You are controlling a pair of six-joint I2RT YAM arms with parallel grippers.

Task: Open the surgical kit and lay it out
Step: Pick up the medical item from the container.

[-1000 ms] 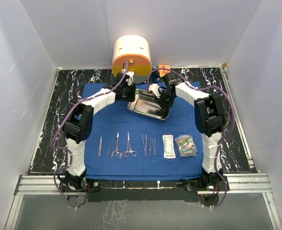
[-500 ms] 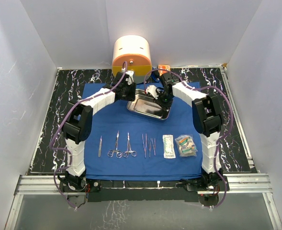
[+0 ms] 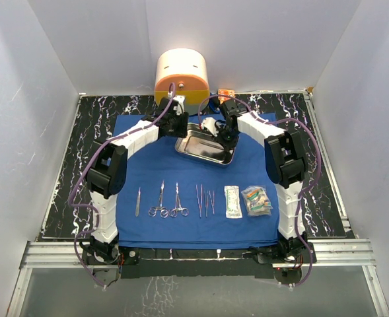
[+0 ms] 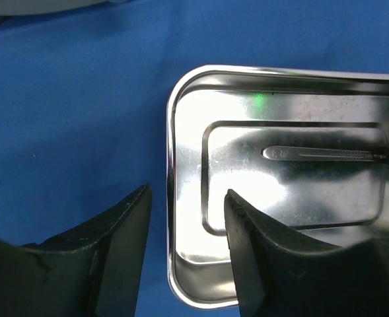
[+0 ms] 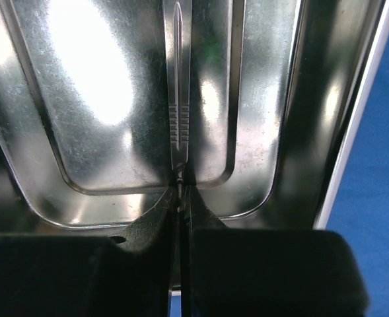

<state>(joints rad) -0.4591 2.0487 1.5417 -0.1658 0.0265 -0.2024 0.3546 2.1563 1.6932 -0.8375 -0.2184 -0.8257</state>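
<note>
While the royal-blue cloth (image 3: 247,175) lies fully spread on the worktop (image 3: 95,132), the step in hand is emptying the steel tray (image 3: 195,156). The tray sits toward 12 o'clock on the cloth. A row of instruments (image 3: 178,206) and two clear packets (image 3: 232,201) lie toward 6 o'clock, well apart from the tray.

One scalpel (image 5: 178,99) lies flat on the tray floor. In the right wrist view its handle runs from 12 o'clock down to 6 o'clock, where it meets the right pincer (image 5: 181,191). This pincer is pressed together and pinches the near tip of the scalpel. In the top view it stands at about 3 o'clock of the tray centre.

The left pincer (image 4: 186,195) is spread and straddles the tray's end wall (image 4: 171,165), one finger outside on the cloth side, one inside. No contact with the wall is evident. In the top view it stands at about 10 o'clock of the tray.

Judgement: most of the layout is done, and this scalpel appears to be the last item in the tray.

Next move, as advice:
1. Lift the scalpel straight up, because the hold is on a thin tip and may slip or pivot.
2. Steady the tray with the left pincer if it shifts.
3. Carry the scalpel toward 6 o'clock and set it in line with the row.
</note>
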